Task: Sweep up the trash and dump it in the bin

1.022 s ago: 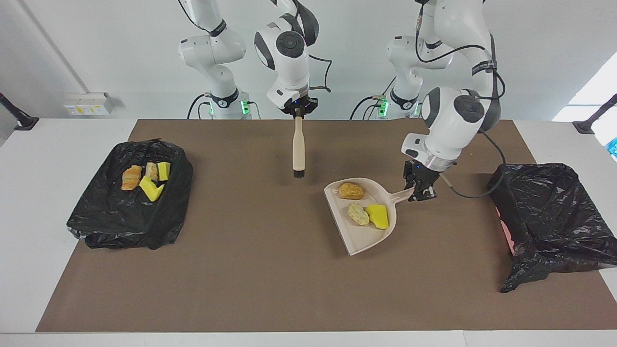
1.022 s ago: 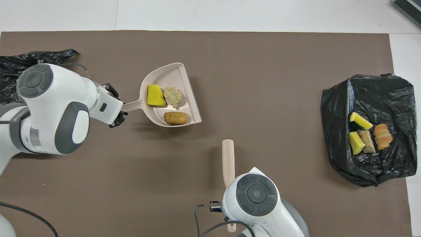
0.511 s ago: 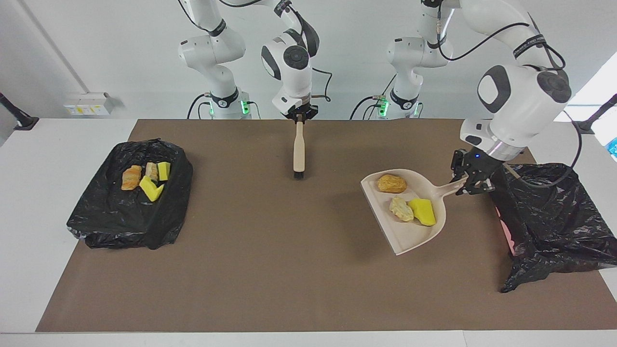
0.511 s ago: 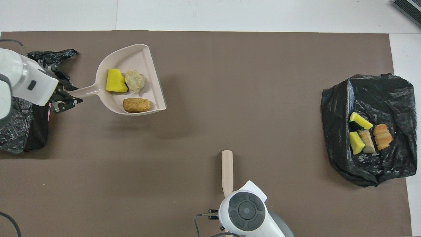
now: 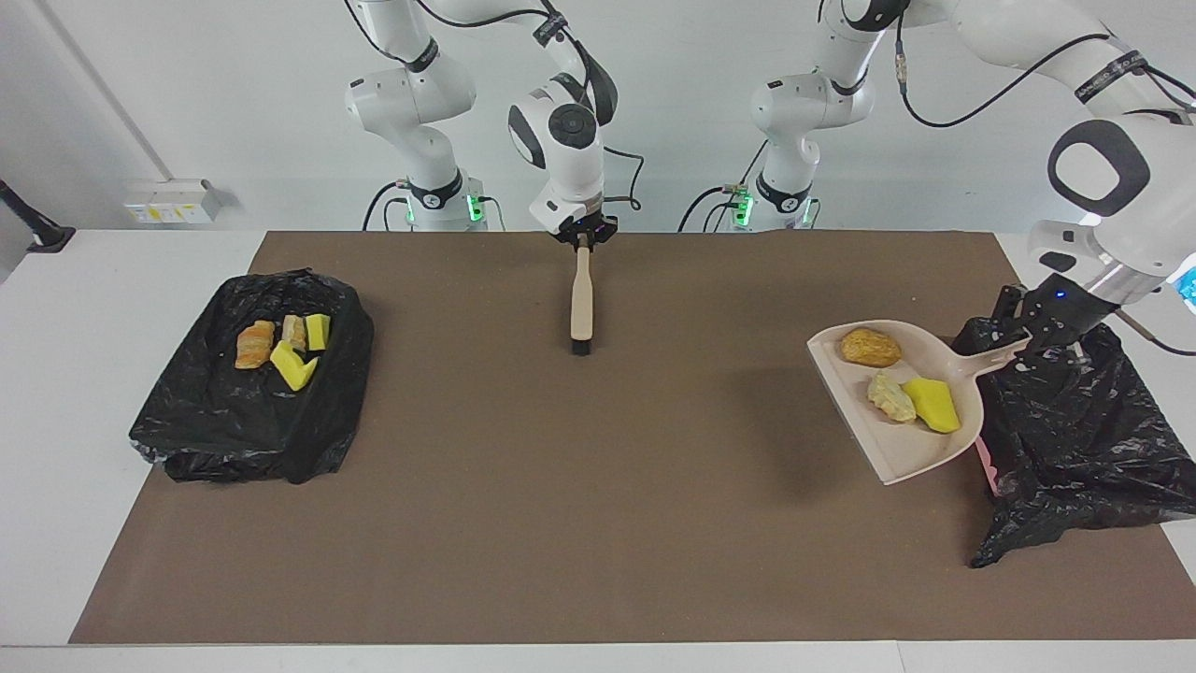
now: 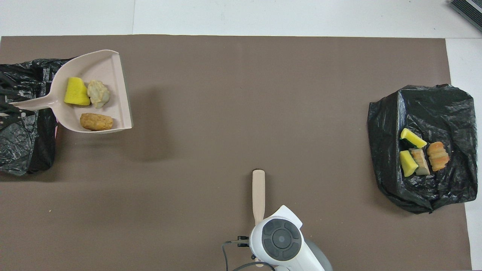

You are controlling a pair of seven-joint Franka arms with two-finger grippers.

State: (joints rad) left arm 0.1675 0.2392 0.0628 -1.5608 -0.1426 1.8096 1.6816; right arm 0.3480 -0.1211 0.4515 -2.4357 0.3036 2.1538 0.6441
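The left gripper [image 5: 1020, 338] clamps the dustpan [image 5: 878, 430] handle, holding the pan raised beside the black bin [image 5: 1074, 439]. Three trash bits [image 5: 899, 383] lie in the pan; four more [image 6: 420, 152] lie on the bag [image 5: 243, 411]. The right gripper [image 5: 582, 239] grips the brush [image 5: 581, 304].

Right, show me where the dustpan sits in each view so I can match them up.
Facing view: the dustpan is at the picture's right, held up by its handle in the left gripper, beside a black bag.
Overhead view: the dustpan is at the upper left, its handle over that same black bag.
Shared landmark: the yellow sponge piece in the pan.
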